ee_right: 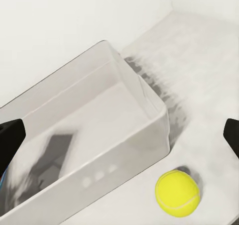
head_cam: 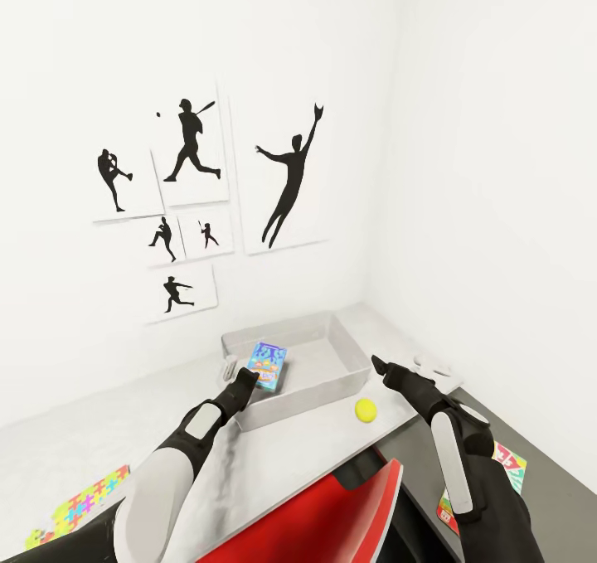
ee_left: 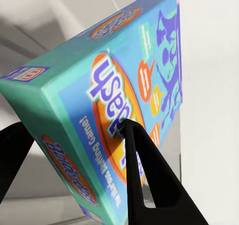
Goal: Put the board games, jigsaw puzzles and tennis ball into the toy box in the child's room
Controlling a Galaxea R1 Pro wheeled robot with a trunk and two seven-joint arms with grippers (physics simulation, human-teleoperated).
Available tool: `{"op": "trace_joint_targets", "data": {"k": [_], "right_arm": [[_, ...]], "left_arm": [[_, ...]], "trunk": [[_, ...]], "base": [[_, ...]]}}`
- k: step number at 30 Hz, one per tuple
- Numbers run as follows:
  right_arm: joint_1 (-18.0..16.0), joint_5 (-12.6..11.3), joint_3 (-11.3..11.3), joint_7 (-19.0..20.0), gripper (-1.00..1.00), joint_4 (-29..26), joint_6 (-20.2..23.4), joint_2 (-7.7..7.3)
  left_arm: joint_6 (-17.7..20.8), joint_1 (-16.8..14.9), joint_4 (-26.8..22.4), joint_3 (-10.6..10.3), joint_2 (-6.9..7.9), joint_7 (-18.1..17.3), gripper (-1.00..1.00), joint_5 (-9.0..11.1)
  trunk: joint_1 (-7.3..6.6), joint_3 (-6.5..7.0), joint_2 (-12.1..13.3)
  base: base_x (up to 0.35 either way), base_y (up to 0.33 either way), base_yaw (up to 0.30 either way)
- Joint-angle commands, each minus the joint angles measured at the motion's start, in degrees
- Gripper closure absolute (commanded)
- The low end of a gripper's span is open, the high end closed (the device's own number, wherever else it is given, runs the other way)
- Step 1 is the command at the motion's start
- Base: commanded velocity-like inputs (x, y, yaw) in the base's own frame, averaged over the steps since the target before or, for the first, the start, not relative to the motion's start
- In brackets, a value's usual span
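Observation:
The light-grey toy box [head_cam: 347, 352] stands on the pale table [head_cam: 108, 439] in the room's corner. My left gripper [head_cam: 245, 378] is shut on a blue cartoon board game [head_cam: 267, 365], held tilted over the box's near-left part. In the left wrist view the blue board game [ee_left: 114, 100] sits between the black fingers [ee_left: 149, 185]. The yellow tennis ball [head_cam: 365, 410] lies on the table just outside the box's front right corner. My right gripper [head_cam: 382, 369] hovers open above and right of it. The right wrist view has the tennis ball [ee_right: 178, 192] beside the toy box [ee_right: 149, 130].
A multicoloured jigsaw puzzle [head_cam: 79, 503] lies on the table at the near left. A white-red-yellow board game [head_cam: 508, 462] rests on the lower dark grey cabinet [head_cam: 551, 451], partly behind my right arm. A red chair [head_cam: 348, 517] stands close below. White walls close the corner.

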Motion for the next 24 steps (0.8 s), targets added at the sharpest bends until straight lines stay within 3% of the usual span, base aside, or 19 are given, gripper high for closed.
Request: {"op": "trace_joint_targets", "data": {"k": [1, 6, 13, 24], "right_arm": [[-0.06, 0.02, -0.18, 0.35, -1.0, -0.05, 0.34, 0.06], [-0.06, 0.02, -0.18, 0.35, -1.0, -0.08, 0.34, 0.06], [-0.06, 0.02, -0.18, 0.35, -1.0, -0.02, 0.34, 0.06], [-0.06, 0.02, -0.18, 0.35, -1.0, -0.03, 0.34, 0.06]], "left_arm": [[0.43, 0.02, -0.01, 0.34, -0.04, -0.02, 1.0, -0.23], [0.34, 0.04, -0.01, 0.35, -0.04, 0.0, 1.0, 0.22], [0.28, 0.04, -0.01, 0.27, -0.04, 0.28, 1.0, 3.27], [0.28, 0.04, -0.01, 0.25, -0.04, 0.35, 1.0, 3.72]], "trunk": [[0.05, -0.16, -0.1], [0.05, -0.16, -0.1], [0.05, -0.16, -0.1], [0.05, -0.16, -0.1]], "base": [[0.0, 0.0, 0.0], [0.0, 0.0, 0.0], [0.0, 0.0, 0.0], [0.0, 0.0, 0.0]]}}
